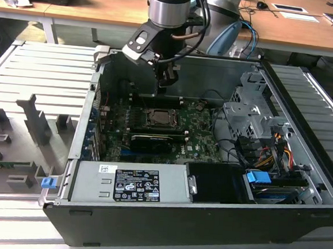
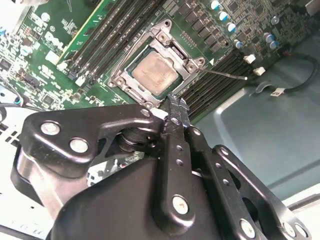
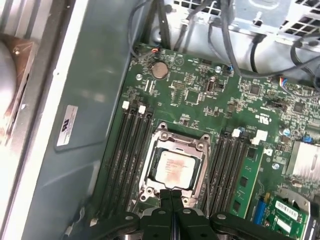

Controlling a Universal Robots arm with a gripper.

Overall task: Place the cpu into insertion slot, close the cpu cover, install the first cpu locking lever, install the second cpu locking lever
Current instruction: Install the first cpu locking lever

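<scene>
The cpu [image 3: 172,169], a dull silver-beige square, lies in the insertion slot [image 1: 162,118] on the green board; it also shows in the second wrist view as the cpu [image 2: 156,72]. The silvery cpu cover [image 3: 201,148] lies flat around it, its window framing the chip, seen too as the cover [image 2: 166,36]. A thin metal locking lever [image 2: 227,75] sticks out from one corner of the socket over the memory slots. My gripper [image 3: 171,194] hangs just above the socket's edge, fingers pressed together with nothing between them. In the exterior view the gripper [image 1: 166,81] hovers over the board's far side.
The open computer case [image 1: 307,89] walls in the board. A long black card [image 1: 154,139] sits near the socket. Black memory slots [image 3: 130,150] flank it on both sides. Cable bundles [image 1: 239,147] and a drive cage [image 1: 248,116] fill the exterior view's right. A power supply [image 1: 133,182] lies in front.
</scene>
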